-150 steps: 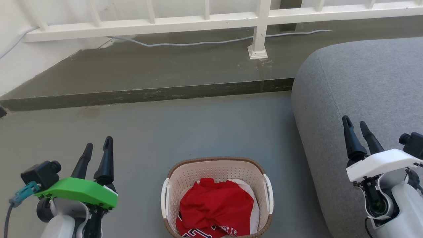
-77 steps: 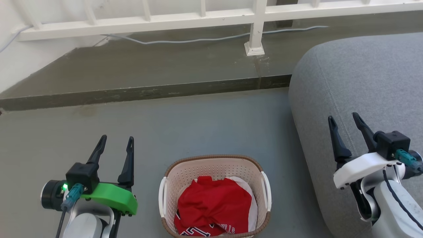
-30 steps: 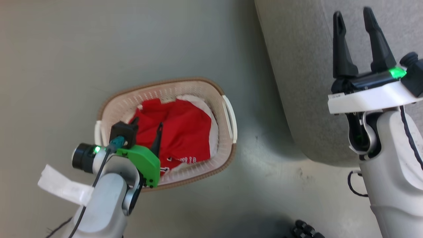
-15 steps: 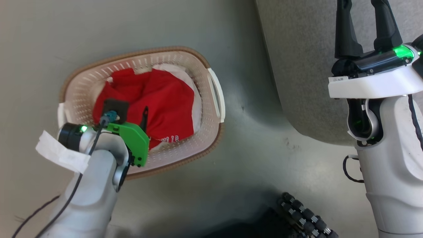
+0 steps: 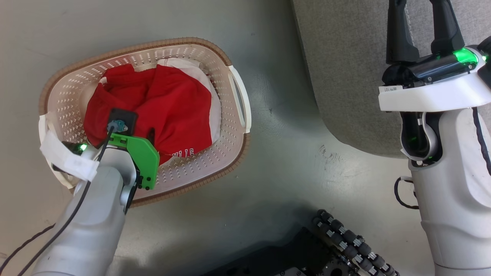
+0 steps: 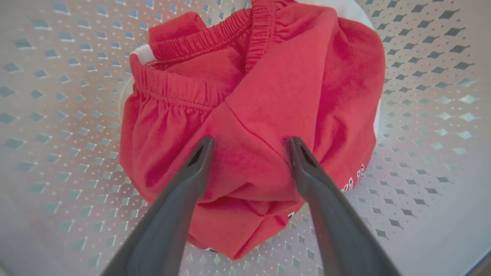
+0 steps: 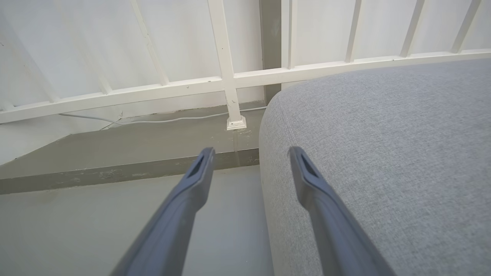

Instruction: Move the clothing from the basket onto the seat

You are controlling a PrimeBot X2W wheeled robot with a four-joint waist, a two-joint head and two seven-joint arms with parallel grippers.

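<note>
Head camera has tilted from a forward view to look almost straight down. Left gripper [image 6: 249,147], earlier above the floor at 9 o'clock of the basket [image 5: 184,42], has come down inside it, fingers spread over the clothing [image 5: 172,103]. Right gripper [image 7: 250,151] has shifted from 4 to 1 o'clock in the head view.

Left pincer [image 6: 250,142], right pincer [image 7: 251,150]: agape.

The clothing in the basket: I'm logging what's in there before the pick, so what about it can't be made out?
- Lettering on the red clothing: head view, partly folded under; left wrist view, it curls round the bundle's edge.
- Garment count: crumpled together; white fabric only peeks out in the basket.
- Whether the left fingers touch cloth: head view, green wrist mount covers them; wrist view gives no depth.
</note>
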